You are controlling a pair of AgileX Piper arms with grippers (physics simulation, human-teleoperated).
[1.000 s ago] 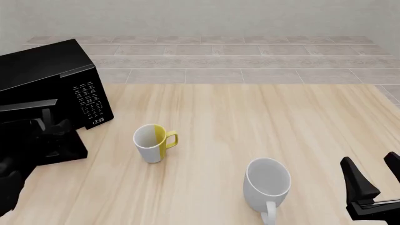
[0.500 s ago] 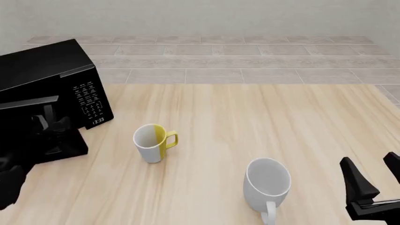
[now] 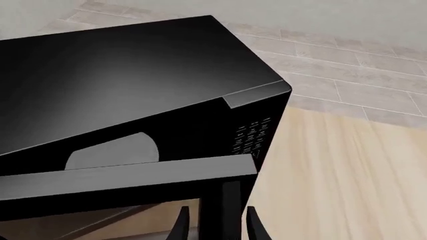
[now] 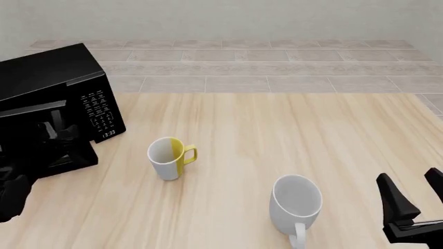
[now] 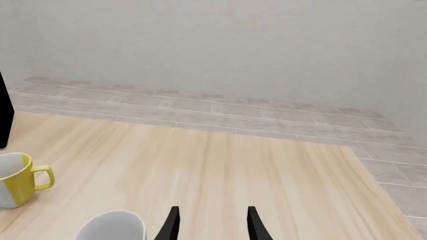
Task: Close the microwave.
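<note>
The black microwave [image 4: 49, 83] stands at the table's far left, keypad [image 4: 100, 111] and clock facing right. Its door [image 4: 41, 150] hangs partly open, swung out toward me. My left gripper [image 4: 57, 137] is open and pressed against the door's free edge. In the left wrist view the microwave [image 3: 127, 75] fills much of the frame, and the door's edge [image 3: 227, 205] stands between the spread fingertips [image 3: 180, 227] of my left gripper [image 3: 217, 229]. My right gripper [image 4: 415, 194] is open and empty at the table's near right, far from the microwave; it also shows in the right wrist view [image 5: 212, 225].
A yellow-and-white mug [image 4: 168, 157] stands just right of the microwave door. A white mug [image 4: 296, 205] stands nearer me, left of the right gripper. Both show in the right wrist view, the yellow mug [image 5: 17, 185] and the white mug [image 5: 110, 227]. A tiled floor lies beyond the table.
The microwave door has swung further toward shut, and my left gripper has moved away from me with it. The right arm has not moved.
</note>
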